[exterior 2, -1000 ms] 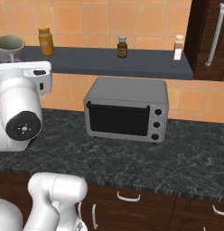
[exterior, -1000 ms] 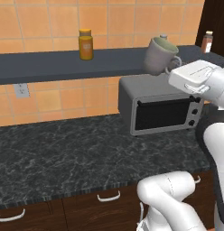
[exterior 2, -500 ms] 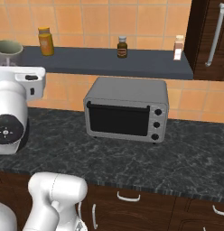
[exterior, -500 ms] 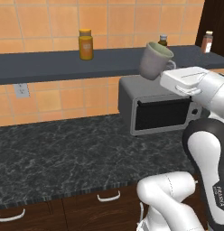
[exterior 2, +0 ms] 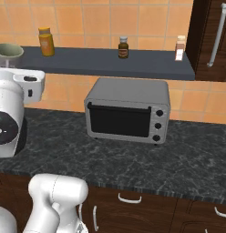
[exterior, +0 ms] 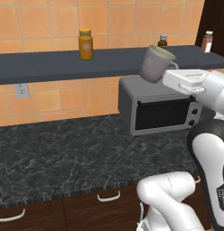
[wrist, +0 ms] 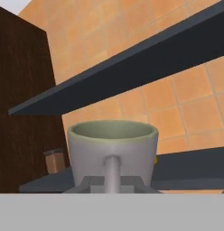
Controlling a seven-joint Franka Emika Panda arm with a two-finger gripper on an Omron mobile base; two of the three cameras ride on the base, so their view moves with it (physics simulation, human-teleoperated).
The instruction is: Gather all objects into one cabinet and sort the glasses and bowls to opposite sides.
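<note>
Claw (exterior: 171,76) clamped tight on the handle of an off-white mug (exterior: 154,63), holding it tilted in the air in front of the wall shelf (exterior: 59,64), above the toaster oven (exterior: 159,108) on the tabletop (exterior: 64,153).

Off-white mug (wrist: 113,158) close up, handle facing forward. Behind it, dark shelf (wrist: 132,72), orange tiled wall (wrist: 186,113), brown jar (wrist: 54,161) beside dark cabinet (wrist: 23,108).
</note>
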